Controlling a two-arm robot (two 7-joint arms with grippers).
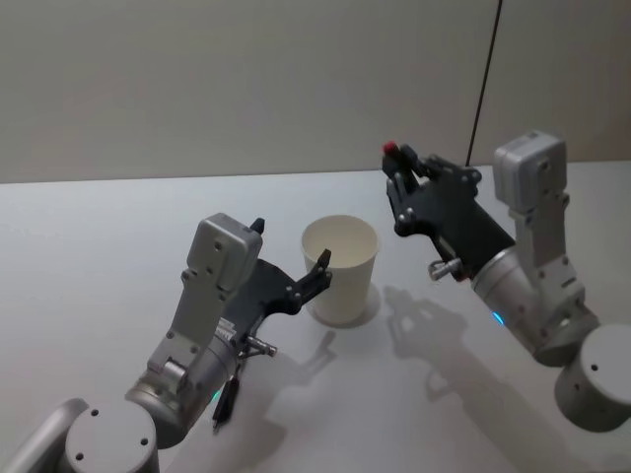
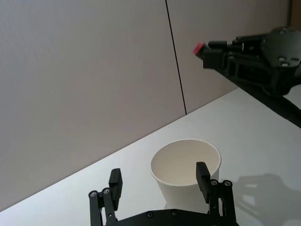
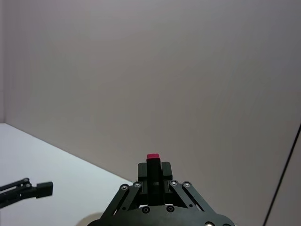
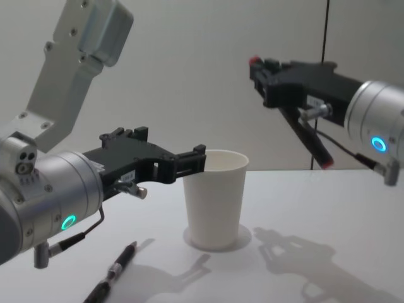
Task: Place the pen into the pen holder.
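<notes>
Pen holder on white table, grey wall behind

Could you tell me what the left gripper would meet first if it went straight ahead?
Probably the pen holder, directly ahead of the left gripper, whose fingers are open; the distance is unclear.

You are in a bare test lab: plain white table below the left gripper, blank seamed wall beyond
</notes>
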